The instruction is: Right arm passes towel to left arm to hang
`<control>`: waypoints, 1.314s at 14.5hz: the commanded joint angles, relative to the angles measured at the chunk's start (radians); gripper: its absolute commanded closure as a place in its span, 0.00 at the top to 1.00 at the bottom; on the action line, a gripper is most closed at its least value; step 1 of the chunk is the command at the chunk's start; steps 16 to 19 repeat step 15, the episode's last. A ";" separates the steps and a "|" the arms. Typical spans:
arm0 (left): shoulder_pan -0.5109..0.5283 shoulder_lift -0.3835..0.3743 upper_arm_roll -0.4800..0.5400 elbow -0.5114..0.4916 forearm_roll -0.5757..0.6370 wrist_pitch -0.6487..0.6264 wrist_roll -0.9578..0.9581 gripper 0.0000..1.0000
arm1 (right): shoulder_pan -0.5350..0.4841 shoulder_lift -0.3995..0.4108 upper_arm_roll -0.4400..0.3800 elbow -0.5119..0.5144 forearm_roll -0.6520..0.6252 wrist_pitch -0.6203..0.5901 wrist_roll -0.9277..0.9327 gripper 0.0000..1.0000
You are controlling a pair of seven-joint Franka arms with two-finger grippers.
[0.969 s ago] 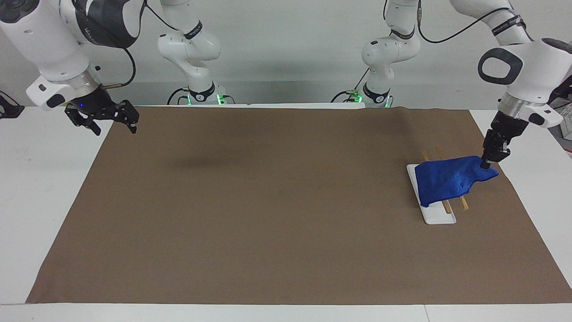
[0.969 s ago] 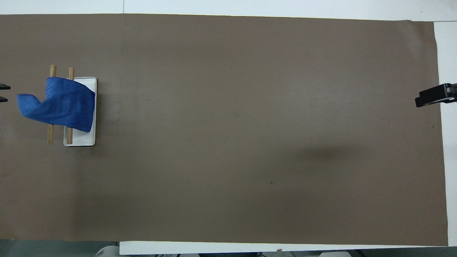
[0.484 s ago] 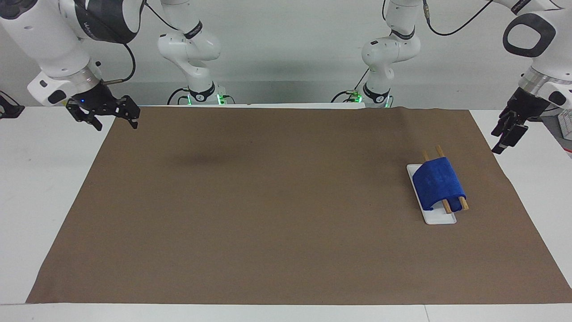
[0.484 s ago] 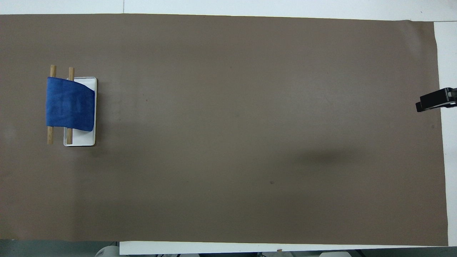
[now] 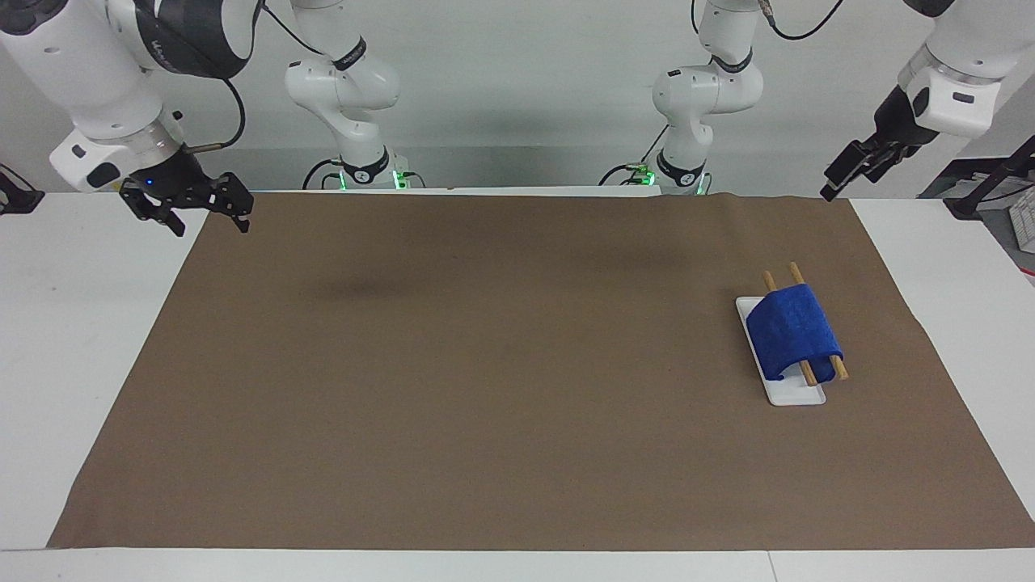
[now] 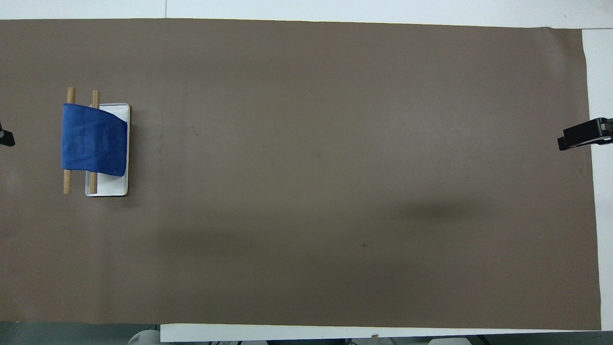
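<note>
The blue towel [image 5: 795,333] hangs draped over two wooden rails [image 5: 796,272] of a small rack with a white base [image 5: 796,395], toward the left arm's end of the table. It also shows in the overhead view [image 6: 93,146]. My left gripper [image 5: 833,186] is open and empty, raised high over the left arm's end of the table, well clear of the rack. My right gripper [image 5: 209,226], with its blue light, is open and empty, waiting over the mat's edge at the right arm's end; its tip shows in the overhead view [image 6: 582,135].
A brown mat [image 5: 501,364] covers most of the white table [image 5: 73,323]. The rack's base [image 6: 115,189] and rails [image 6: 70,93] show in the overhead view. The left gripper's tip [image 6: 5,139] shows at that view's edge.
My left gripper let go of the towel's corner, and the towel dropped to hang over the rails. The left arm then rose and drew back toward its base. The right arm barely moved.
</note>
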 commanded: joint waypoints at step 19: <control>-0.049 0.046 -0.001 0.006 0.008 0.010 0.199 1.00 | -0.004 -0.017 0.003 -0.017 -0.001 -0.006 0.016 1.00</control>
